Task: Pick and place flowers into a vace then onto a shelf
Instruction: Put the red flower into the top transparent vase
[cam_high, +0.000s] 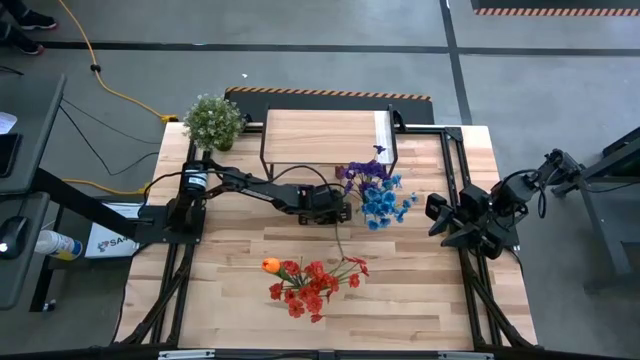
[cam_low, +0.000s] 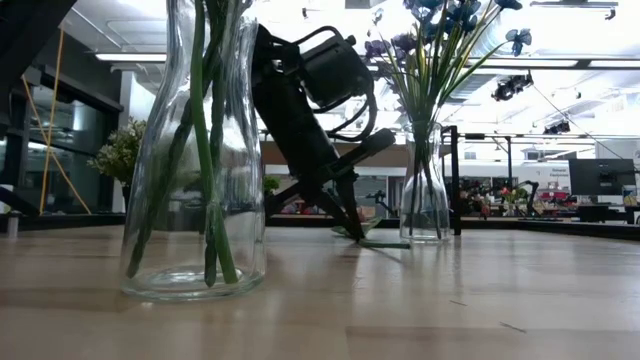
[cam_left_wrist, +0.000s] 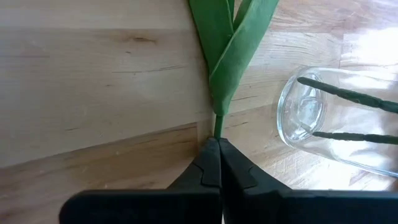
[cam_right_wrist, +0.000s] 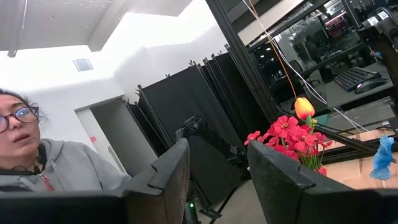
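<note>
A single green-stemmed flower (cam_high: 340, 240) lies on the wood table between two glass vases, its leaves (cam_left_wrist: 227, 50) flat on the boards. My left gripper (cam_left_wrist: 217, 144) is shut on its stem end, right beside the vase of blue and purple flowers (cam_high: 377, 195). The vase of red flowers with one orange bloom (cam_high: 305, 285) stands nearer the front edge. The shelf (cam_high: 325, 135) stands at the back of the table. My right gripper (cam_right_wrist: 217, 180) waits raised at the table's right side (cam_high: 440, 222), open, with nothing between its fingers. My left gripper pinches the bare lower end of the flower's stem (cam_left_wrist: 217, 124) between its two fingertips, just below the leaves. The fingers slant down from the table's left side. The flower lies on the tabletop, running away from the fingertips.
A bushy green potted plant (cam_high: 213, 120) stands at the back left corner. In the low view the near vase (cam_low: 195, 150) fills the foreground, with the far vase (cam_low: 425, 190) to the right of my left gripper (cam_low: 350, 225). A person (cam_right_wrist: 37, 162) shows beyond the table.
</note>
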